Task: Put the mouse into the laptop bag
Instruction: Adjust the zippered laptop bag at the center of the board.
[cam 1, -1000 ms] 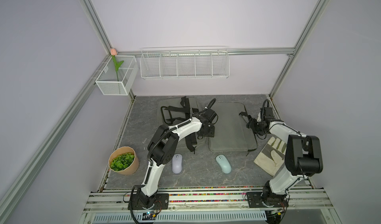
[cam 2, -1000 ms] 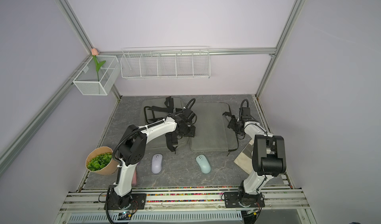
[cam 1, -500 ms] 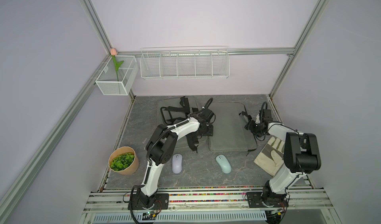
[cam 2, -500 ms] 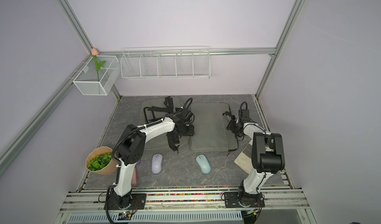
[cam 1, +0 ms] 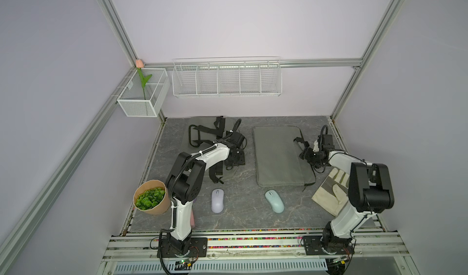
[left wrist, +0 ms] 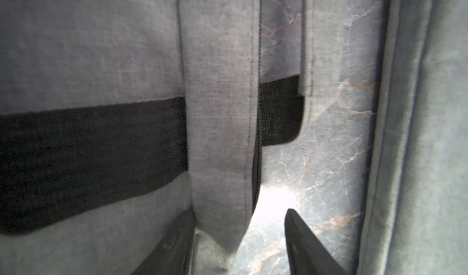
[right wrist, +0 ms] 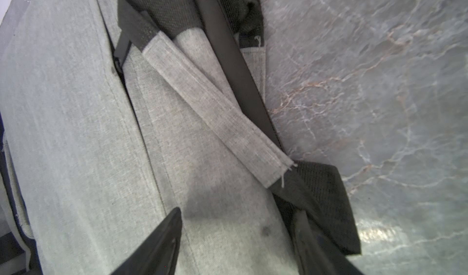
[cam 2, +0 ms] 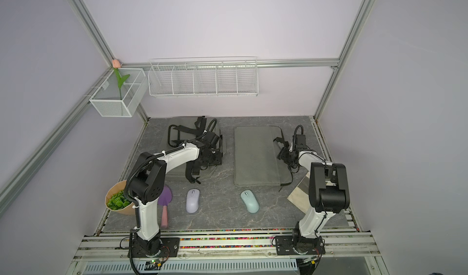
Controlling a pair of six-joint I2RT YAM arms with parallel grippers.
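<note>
Lilac walls and an aluminium frame enclose the grey marbled surface. Toward its far edge lie a strapped grey bag and the flat laptop bag. The lilac mouse and mint mouse sit near the front edge. The left tool and right tool have jaws parted, grasping nothing

— Behind the left arm?
— Most of the trowel, in a top view.
— The glove?
— Partly behind the right arm.
— Jaws?
— Cut off in both wrist views.
</note>
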